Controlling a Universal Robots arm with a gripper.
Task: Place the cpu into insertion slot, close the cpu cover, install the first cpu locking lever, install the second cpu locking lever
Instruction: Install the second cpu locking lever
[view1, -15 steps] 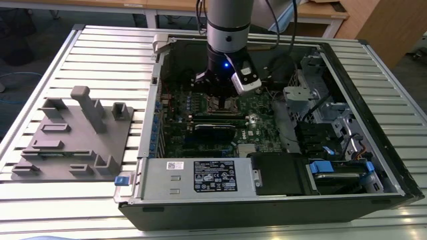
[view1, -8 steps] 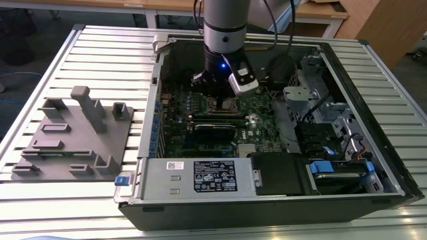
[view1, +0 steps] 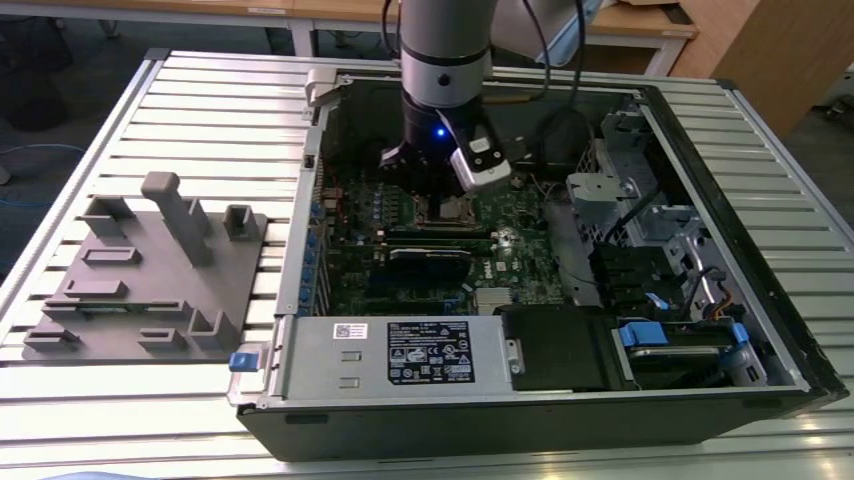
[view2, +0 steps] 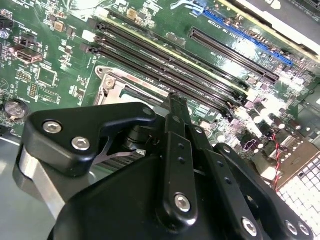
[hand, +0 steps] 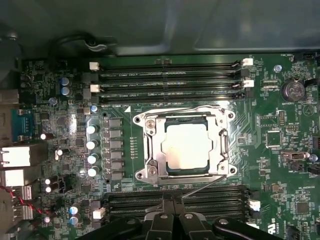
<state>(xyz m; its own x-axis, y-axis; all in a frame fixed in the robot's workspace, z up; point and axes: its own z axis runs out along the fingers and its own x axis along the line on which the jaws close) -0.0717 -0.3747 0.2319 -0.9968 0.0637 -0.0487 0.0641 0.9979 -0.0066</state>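
The small flat square cpu (hand: 186, 146) with its dull silver-tan top already sits in the insertion slot (hand: 184, 176), the silvery-rimmed socket on the green circuit board (hand: 280, 165) between the long black memory slots (hand: 170, 80), and the thin square silvery cpu cover (hand: 221, 150) looks folded down around it. One thin wire locking lever (hand: 200, 186) appears to stick out slantwise at the socket's edge, so I'd judge the levers unfinished. The black gripper (hand: 172, 201) hangs just beside that lever, fingers pinched nearly together with nothing clearly between them.
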